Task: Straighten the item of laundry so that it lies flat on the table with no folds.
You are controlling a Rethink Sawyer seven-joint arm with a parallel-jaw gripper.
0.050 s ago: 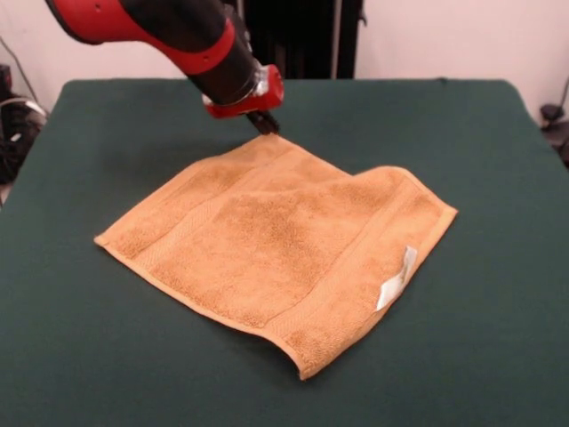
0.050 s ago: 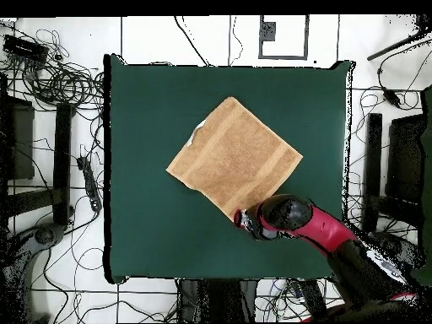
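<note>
The item of laundry point(image 1: 267, 245) is an orange-tan towel lying spread out on the dark green table point(image 1: 107, 133), turned diamond-wise in the overhead view point(image 2: 234, 156). A small white label point(image 1: 397, 277) shows near its right edge. That far right edge has a shallow kink, and the corner nearest the camera curls up slightly. My gripper point(image 1: 265, 123) hangs on the red and black arm right at the towel's far corner, well above the cloth. From above, the gripper point(image 2: 245, 219) sits at the towel's bottom corner. It does not grip the corner.
Green cloth surrounds the towel widely on all sides point(image 2: 143, 101). Beyond the table edges the floor holds tangled cables point(image 2: 59, 80) and dark equipment stands point(image 2: 384, 160). The arm point(image 2: 337, 236) reaches in over the table's lower right edge.
</note>
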